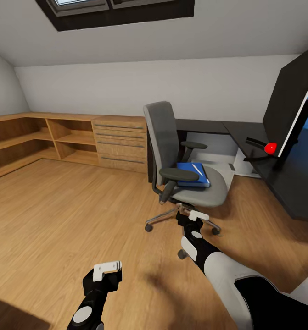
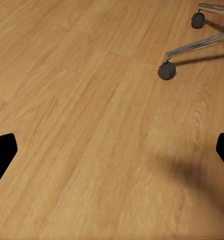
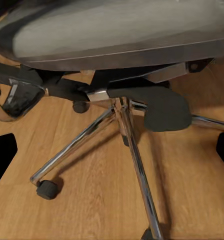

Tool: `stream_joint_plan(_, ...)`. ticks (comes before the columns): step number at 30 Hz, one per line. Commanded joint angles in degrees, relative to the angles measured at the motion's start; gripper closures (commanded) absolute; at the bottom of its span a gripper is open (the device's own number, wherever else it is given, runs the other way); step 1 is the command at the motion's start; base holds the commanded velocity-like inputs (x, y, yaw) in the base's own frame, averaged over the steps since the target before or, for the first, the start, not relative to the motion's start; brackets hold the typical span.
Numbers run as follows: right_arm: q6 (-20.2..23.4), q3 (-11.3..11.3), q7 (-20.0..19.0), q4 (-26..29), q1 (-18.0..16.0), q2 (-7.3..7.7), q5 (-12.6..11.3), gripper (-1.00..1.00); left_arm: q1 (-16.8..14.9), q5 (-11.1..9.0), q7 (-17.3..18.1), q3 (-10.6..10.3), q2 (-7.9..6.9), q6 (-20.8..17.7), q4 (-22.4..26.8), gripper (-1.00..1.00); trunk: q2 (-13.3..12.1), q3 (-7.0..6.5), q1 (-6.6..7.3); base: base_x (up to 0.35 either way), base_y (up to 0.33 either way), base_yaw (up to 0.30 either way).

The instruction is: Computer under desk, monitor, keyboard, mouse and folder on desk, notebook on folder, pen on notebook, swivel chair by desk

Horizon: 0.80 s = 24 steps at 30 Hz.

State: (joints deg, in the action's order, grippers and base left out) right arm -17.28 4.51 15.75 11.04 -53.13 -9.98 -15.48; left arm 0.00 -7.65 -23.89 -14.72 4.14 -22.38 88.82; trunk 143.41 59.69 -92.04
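Right now, scene: you faced the swivel chair (image 1: 186, 165) standing on the wood floor (image 1: 66, 215) beside the desk (image 1: 282, 174)
Folder: the blue folder (image 1: 190, 176) lay on the chair seat, with the pen (image 1: 198, 170) across its top; I could not make out a separate notebook under it
Monitor: it stood on the desk (image 1: 294, 98), close to your right
Right claw: your right gripper (image 1: 193, 215) hung low in front of the seat's front edge, spread wide with nothing in it; its camera looked at the chrome base (image 3: 127, 145)
Left claw: your left gripper (image 1: 109, 269) hovered over bare floor, also wide and empty
Risk: reaching up from below the seat, you might nudge the chair, which would probably roll on its casters (image 2: 166, 71) and slide the pen off
Risk: pinching the folder by one edge might tip it
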Motion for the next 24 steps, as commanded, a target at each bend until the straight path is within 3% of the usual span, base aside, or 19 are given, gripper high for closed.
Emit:
stream_joint_plan(1, -0.2, 0.4, 0.2, -0.1, 0.0, 0.08, -0.6, -1.00, 0.0, -0.6, -0.5, 0.2, -0.01, -0.1, 0.1, -1.00, 0.0, 0.05, 0.01, -0.008, 0.000, -0.257)
stream_joint_plan(6, -0.2, 0.2, -1.2, 0.0, 0.0, 0.37, -1.1, -1.00, 0.0, -0.7, -0.5, 2.6, 0.02, 0.0, 0.3, -1.00, 0.0, 0.05, 0.01, -0.003, 0.000, -0.259)
stream_joint_plan(9, -0.1, 0.1, -3.6, 0.0, 0.0, 0.51, -2.8, -1.00, 0.0, -0.8, -0.4, 4.8, 0.06, 0.0, 0.4, -1.00, 0.0, 0.05, 0.01, -0.001, 0.000, -0.261)
stream_joint_plan(14, 0.0, 0.0, -5.8, -0.1, 0.0, 1.29, -8.8, -1.00, 0.0, -0.9, -0.4, 6.5, 0.11, 0.0, 0.5, -1.00, 0.0, 0.05, 0.01, 0.000, 0.000, -0.262)
stream_joint_plan(16, 0.0, 0.0, -7.5, -0.2, 0.0, 1.96, -13.6, -1.00, 0.0, -0.9, -0.4, 7.2, 0.11, 0.0, 0.6, -1.00, 0.0, 0.05, 0.01, 0.000, 0.000, -0.263)
stream_joint_plan(17, 0.2, 0.0, -9.5, -0.3, 0.1, 2.81, -18.0, -1.00, 0.0, -0.9, -0.3, 8.4, 0.14, 0.0, 0.6, -1.00, 0.0, 0.05, 0.01, 0.000, 0.000, -0.263)
stream_joint_plan(18, 0.2, 0.0, -10.1, -0.4, 0.1, 3.21, -19.7, -1.00, 0.0, -0.9, -0.3, 9.0, 0.15, 0.0, 0.6, -1.00, 0.0, 0.05, 0.01, 0.000, 0.000, -0.263)
stream_joint_plan(20, 0.3, 0.0, -10.6, -0.6, 0.2, 3.54, -21.3, -1.00, 0.0, -0.9, -0.3, 9.6, 0.15, 0.0, 0.6, -1.00, 0.0, 0.05, 0.01, 0.000, 0.000, -0.263)
stream_joint_plan(22, 0.3, 0.0, -11.5, -0.9, 0.3, 4.12, -25.9, -1.00, 0.0, -1.0, -0.2, 11.3, 0.22, 0.0, 0.7, -1.00, 0.0, 0.05, 0.01, 0.000, 0.000, -0.129)
stream_joint_plan(24, 0.2, 0.0, -11.6, -0.9, 0.3, 4.17, -26.6, -1.00, 0.0, -1.3, -0.2, 11.5, 0.23, 0.0, 0.7, -1.00, 0.0, 0.05, 0.01, 0.000, 0.000, -0.063)
